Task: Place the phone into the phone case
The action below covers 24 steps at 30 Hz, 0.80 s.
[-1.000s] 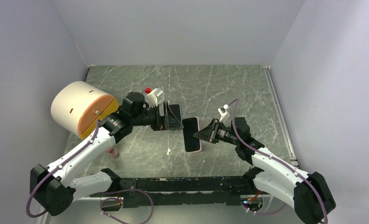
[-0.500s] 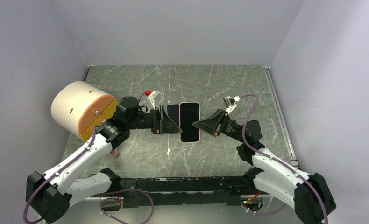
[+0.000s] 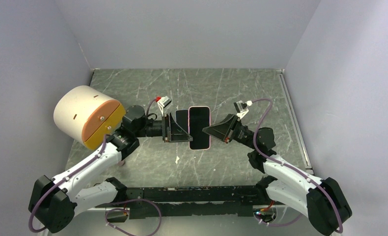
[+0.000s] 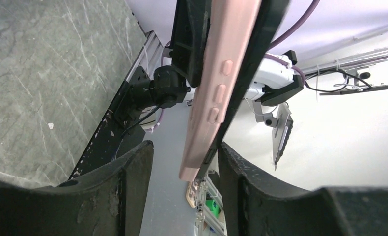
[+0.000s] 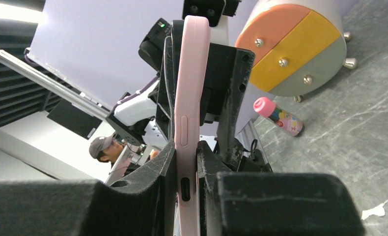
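Handover step. Right gripper is closed on the pink phone case. The black phone lies on the counter, and the left gripper, still closing, is around the case. Next move, as judged: closing the left gripper on the case.

A pink case with side button bumps is held up off the counter. A black phone lies on the counter below it.
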{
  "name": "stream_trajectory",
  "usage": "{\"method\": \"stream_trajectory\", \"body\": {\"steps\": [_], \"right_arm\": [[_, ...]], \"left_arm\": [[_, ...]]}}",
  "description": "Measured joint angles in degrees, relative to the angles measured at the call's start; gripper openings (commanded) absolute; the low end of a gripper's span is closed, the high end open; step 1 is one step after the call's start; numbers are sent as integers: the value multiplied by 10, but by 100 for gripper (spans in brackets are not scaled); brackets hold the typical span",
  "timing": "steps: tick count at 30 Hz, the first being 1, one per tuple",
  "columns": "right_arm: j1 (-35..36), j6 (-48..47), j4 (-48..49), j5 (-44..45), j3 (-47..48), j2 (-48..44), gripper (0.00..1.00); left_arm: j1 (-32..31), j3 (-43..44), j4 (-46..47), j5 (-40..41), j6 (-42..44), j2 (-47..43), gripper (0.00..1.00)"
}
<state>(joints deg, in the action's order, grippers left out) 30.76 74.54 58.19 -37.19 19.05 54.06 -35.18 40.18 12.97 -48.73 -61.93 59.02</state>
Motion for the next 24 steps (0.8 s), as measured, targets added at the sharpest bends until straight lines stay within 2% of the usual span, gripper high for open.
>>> {"method": "stream_trajectory", "body": {"steps": [4,7,10,13,15,19,22,24], "right_arm": [[0,-14,-33,0,0,-11,0],[0,-26,-60,1,0,-18,0],[-3,-37,-93,6,1,-24,0],[-3,-54,-129,9,1,-33,0],[-3,-68,-155,10,3,-38,0],[-2,-93,-192,9,10,-43,0],[-2,-121,-214,7,19,-45,0],[-2,-133,-222,2,20,-46,0]], "left_arm": [[0,0,23,-7,-11,12,33],[0,0,40,-16,-16,25,13],[0,0,39,-17,-10,35,4],[0,1,10,-8,8,37,3],[0,2,-9,-2,20,37,13],[-1,7,-45,10,43,37,45],[-1,14,-79,21,53,31,58],[0,16,-92,28,57,19,62]]}}
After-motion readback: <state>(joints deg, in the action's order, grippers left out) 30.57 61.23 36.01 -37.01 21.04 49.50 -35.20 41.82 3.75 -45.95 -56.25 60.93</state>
